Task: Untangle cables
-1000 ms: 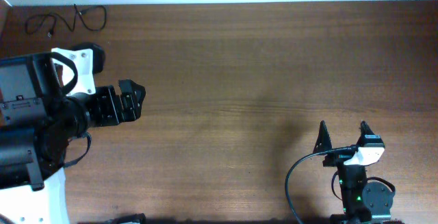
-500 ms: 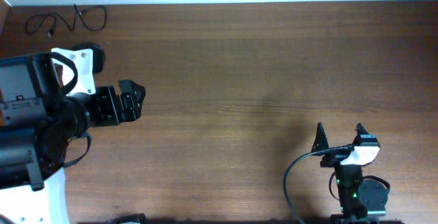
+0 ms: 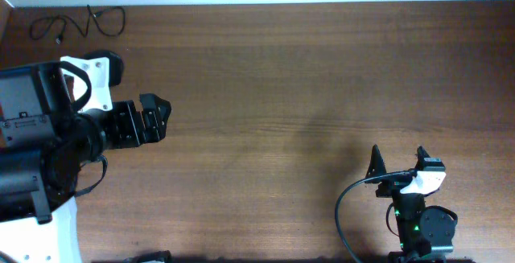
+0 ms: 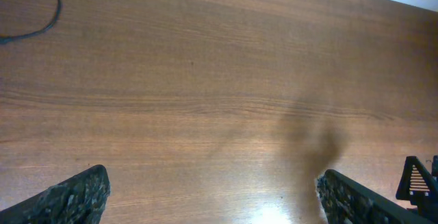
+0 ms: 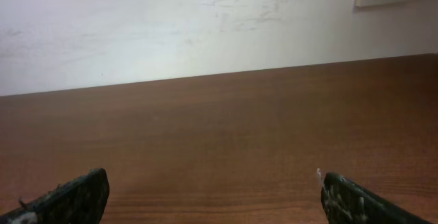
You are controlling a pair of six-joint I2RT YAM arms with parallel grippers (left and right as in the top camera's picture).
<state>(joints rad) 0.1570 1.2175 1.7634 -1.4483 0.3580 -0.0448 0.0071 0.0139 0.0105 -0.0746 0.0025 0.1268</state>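
Left gripper (image 3: pixel 159 117) is spread wide and holding nothing, sitting over the left side of the worktop (image 3: pixel 282 70). Right gripper (image 3: pixel 398 157) is the same deal, jaws wide and empty, down near the front edge on the right. The cables (image 3: pixel 88 20) lie as thin black loops in the far left corner, well apart from both grippers.

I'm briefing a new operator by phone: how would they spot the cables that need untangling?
Start at the wooden table and go to its far corner on the left side, beyond the black-and-white left arm. There lie the cables: thin black cords in loose loops, flat on the wood. They are about as thin as the black cable curving from the right arm, and nothing touches them.
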